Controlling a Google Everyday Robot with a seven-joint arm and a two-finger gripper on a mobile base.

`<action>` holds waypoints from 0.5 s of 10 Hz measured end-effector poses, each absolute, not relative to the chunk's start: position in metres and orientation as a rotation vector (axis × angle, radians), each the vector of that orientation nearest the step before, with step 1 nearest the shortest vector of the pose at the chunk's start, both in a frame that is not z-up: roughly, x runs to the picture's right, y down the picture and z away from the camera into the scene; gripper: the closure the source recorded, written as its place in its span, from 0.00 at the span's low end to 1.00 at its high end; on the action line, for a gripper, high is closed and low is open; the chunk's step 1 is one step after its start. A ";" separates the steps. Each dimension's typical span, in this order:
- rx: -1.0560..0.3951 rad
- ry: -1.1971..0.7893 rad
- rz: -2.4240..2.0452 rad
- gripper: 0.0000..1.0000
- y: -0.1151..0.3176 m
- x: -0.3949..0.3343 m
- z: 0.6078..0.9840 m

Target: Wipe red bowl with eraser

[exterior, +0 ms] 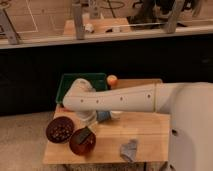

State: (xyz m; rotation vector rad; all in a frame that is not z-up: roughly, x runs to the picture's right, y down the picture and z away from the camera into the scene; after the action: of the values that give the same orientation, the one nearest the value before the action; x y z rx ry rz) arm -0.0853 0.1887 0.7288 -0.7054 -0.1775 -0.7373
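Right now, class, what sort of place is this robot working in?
Probably a lab or test workspace: a wooden table carries a glossy red bowl and green tray, with metal railing posts behind. The robot's hand holds a black rectangular eraser in that bowl.

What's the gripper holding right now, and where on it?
The gripper, over the red bowl, seems shut on the eraser by its upper end; the contact itself is hidden.
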 end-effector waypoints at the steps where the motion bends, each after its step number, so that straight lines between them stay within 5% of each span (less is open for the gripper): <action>1: -0.695 -0.190 -0.758 1.00 0.189 -0.103 0.728; 5: -0.670 -0.243 -0.780 1.00 0.206 -0.115 0.710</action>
State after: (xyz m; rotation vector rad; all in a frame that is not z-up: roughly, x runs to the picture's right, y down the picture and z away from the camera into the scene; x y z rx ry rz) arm -0.1151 0.2062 0.7099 -0.6700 -0.2434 -0.7797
